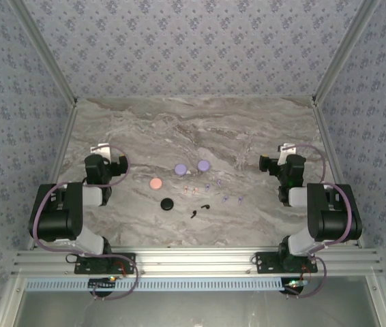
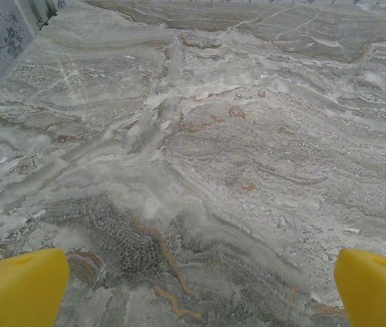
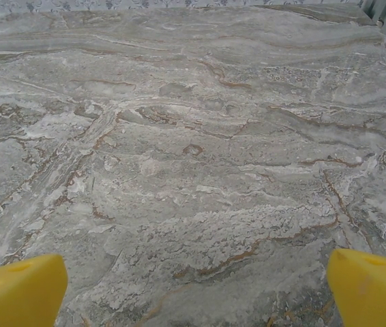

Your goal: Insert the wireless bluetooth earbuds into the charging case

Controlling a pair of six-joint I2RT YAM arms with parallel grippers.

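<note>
Both arms are sitting folded at the table's sides, jaws spread wide and gripping nothing.
The left gripper (image 1: 101,148) is pointing away over the bare marble table (image 1: 247,129), yellow fingertips (image 2: 19,289) far apart. The earbuds (image 1: 204,204) are lying scattered mid-table near the round discs (image 1: 155,183), well apart from both grippers; their stem direction is too small to tell. The right gripper (image 1: 287,148) is mirroring the left, fully open and empty.

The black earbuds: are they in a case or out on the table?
Out. Both black earbuds lie bare on the marble table, apart from the round black disc.
</note>
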